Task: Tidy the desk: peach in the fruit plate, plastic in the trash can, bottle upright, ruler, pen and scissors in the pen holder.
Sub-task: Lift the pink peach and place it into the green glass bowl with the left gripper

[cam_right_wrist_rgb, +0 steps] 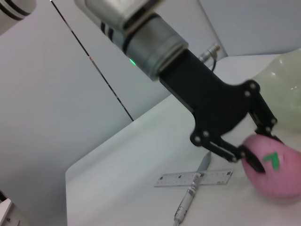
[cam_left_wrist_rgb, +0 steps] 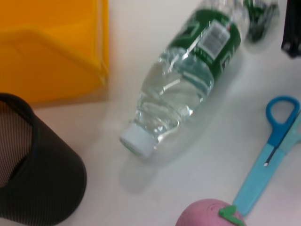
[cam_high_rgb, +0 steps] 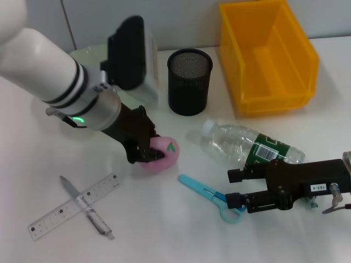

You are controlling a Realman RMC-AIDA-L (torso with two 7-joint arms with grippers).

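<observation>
The peach (cam_high_rgb: 160, 154) is being grasped by the left hand (cam_high_rgb: 147, 149) on the counter (cam_high_rgb: 181, 230) — the ruler (cam_high_rgb: 74, 206) lying near. The bottle (cam_high_rgb: 248, 146) is lying flat, its green label's writing unreadable — the right hand (cam_high_rgb: 235, 188) is being held released beside the scissors (cam_high_rgb: 211, 196).

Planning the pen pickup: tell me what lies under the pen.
The pen lies crossed over the clear ruler, which rests on the white table. The ruler's markings show on either side of the crossing; the strip directly beneath the pen is covered.
</observation>
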